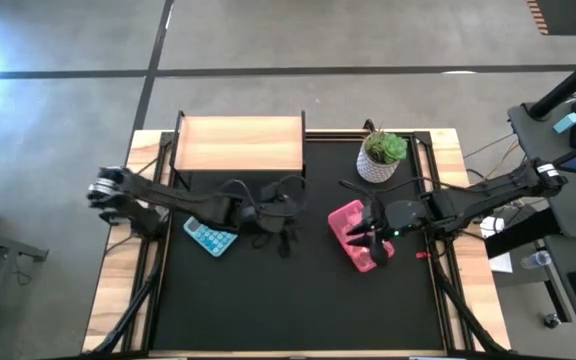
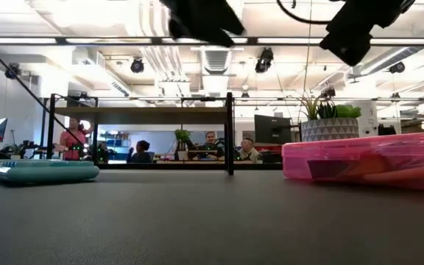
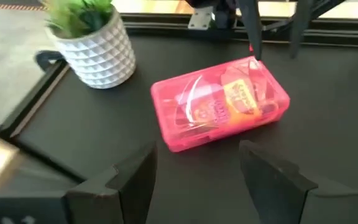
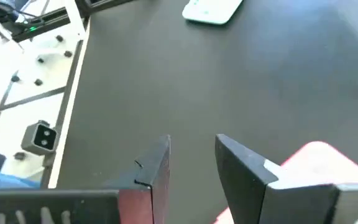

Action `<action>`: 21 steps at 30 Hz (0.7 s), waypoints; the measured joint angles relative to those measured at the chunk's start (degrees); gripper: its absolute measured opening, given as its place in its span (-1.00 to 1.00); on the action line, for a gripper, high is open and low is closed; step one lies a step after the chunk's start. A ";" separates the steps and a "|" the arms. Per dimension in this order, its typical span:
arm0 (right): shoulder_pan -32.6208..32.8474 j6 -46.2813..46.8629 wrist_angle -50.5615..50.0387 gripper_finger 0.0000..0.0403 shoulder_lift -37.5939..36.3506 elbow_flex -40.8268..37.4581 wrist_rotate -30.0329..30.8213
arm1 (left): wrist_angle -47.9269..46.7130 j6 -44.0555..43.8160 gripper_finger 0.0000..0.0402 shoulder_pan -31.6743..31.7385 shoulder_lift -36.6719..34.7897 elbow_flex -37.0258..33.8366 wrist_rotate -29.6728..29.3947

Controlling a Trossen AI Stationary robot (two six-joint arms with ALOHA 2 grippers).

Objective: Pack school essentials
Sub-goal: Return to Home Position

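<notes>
A black worktop (image 1: 298, 310), seen from above, with one dark robot arm reaching in from each side.

At far left a teal calculator (image 1: 210, 237) lies flat beneath the left arm. Behind it, at the back edge, stands a light wooden shelf (image 1: 238, 143). The left gripper (image 3: 197, 149) hangs above the middle of the worktop, its two fingers well apart and holding nothing, pointing toward the pink case.

Right of centre the pink translucent case (image 3: 219, 106) lies flat with its lid shut. The school essentials are inside it. A yellow crayon box (image 3: 241, 99) shows through the lid, while the other items are only blurred shapes. Behind the case a potted plant (image 1: 381, 155) stands in a white faceted pot.

The right gripper (image 4: 192, 142) hangs above the right-hand part of the case, its fingers parted and empty, clear of the lid.
</notes>
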 joint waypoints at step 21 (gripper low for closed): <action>-0.04 3.26 2.10 -0.41 -19.42 -15.91 12.37 | -8.12 -6.12 0.05 -0.04 -49.55 -27.10 -0.24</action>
